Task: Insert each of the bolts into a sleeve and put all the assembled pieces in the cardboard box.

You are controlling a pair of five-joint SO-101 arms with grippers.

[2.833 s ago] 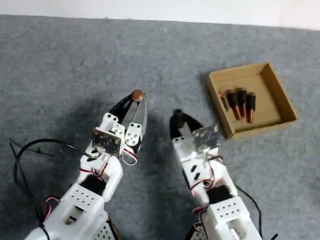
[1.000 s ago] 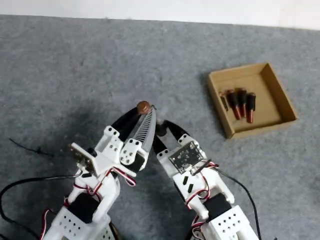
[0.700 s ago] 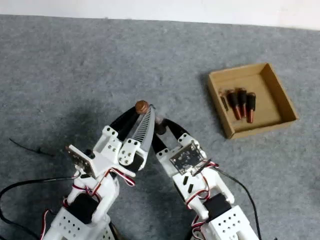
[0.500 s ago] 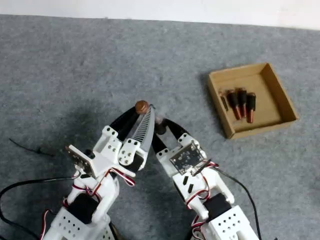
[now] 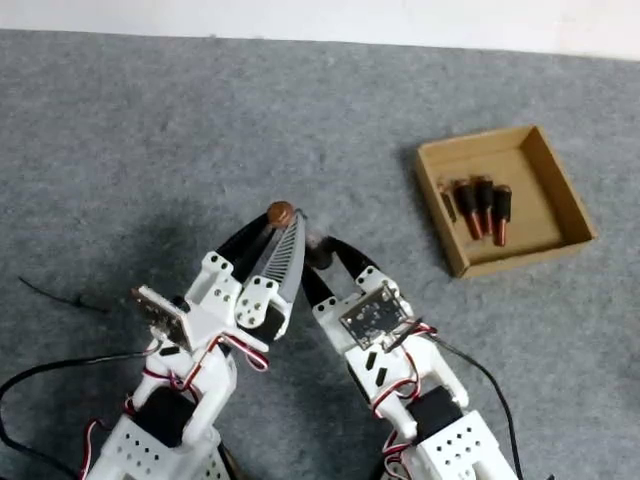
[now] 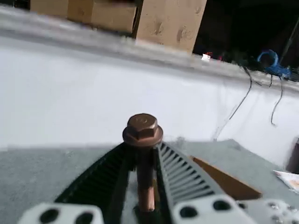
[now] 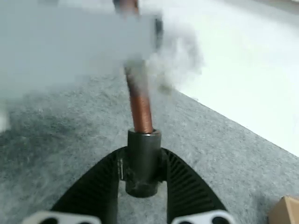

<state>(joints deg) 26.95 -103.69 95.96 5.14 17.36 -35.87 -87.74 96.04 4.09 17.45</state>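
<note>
Bolt (image 6: 143, 133): copper, hex head, tip in black sleeve (image 7: 141, 161).

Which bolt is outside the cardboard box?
The bolt clamped in the left gripper, its tip at the sleeve in the right gripper; the others lie in the box.

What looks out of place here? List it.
Nothing stands out: the left gripper holds the bolt with its tip at the mouth of the sleeve in the right gripper; assembled pieces lie in the cardboard box.
</note>
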